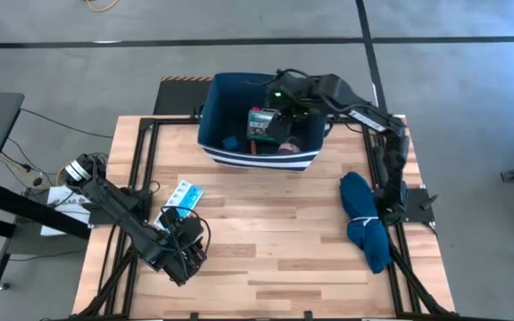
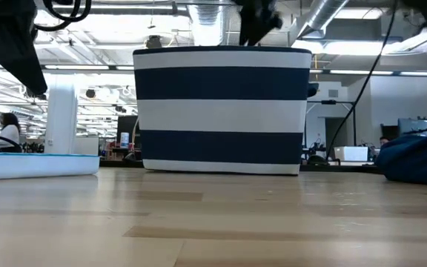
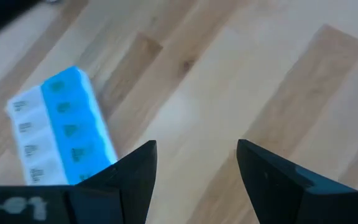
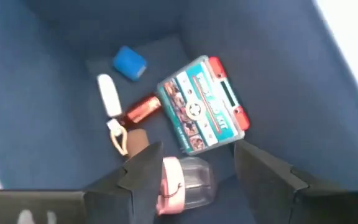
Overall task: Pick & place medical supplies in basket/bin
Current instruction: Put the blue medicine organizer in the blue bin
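Note:
The navy bin [image 1: 211, 107] with white stripes [image 2: 221, 111] stands at the table's far middle. On its floor lie the green first-aid box [image 4: 202, 106], blue cube [image 4: 129, 62], small red bottle [image 4: 143, 109], brown bar [image 4: 137, 140] and pink round roll [image 4: 182, 183]. My right gripper [image 4: 194, 165] hovers open above the bin's inside [image 1: 281, 102], over the roll and the box. The light-blue pill organiser [image 1: 183, 198] lies flat on the table's left part [image 3: 61, 130]. My left gripper [image 3: 197, 155] is open just nearside of it [image 1: 186, 248], over bare wood.
A long dark-blue cloth [image 1: 364, 218] lies along the table's right edge [image 2: 417, 159]. A small white item [image 4: 109, 94] also lies in the bin. Bare wood stretches between the bin, the organiser and the cloth. Black frame rails run along both table sides.

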`<action>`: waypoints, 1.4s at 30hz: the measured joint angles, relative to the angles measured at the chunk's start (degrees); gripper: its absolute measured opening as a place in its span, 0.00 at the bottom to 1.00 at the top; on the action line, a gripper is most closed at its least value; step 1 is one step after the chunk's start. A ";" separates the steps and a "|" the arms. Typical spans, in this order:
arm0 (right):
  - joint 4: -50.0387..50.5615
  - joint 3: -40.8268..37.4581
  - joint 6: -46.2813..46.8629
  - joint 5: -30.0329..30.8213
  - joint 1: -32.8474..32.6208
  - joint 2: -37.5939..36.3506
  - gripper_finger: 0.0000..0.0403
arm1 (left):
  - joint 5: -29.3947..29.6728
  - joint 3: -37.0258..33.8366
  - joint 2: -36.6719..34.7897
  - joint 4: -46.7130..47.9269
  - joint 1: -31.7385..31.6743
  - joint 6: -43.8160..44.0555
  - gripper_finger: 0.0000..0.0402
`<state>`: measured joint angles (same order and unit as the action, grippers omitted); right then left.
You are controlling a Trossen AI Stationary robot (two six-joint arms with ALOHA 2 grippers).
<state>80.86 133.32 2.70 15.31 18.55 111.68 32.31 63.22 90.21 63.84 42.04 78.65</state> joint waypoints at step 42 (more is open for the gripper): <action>8.61 -39.03 31.10 -0.69 -28.40 -14.80 0.33 | -15.47 -17.18 -0.39 15.66 -13.75 1.07 0.51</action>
<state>89.47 94.28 33.80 14.62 -9.86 96.88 16.84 46.04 89.82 79.50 28.29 79.72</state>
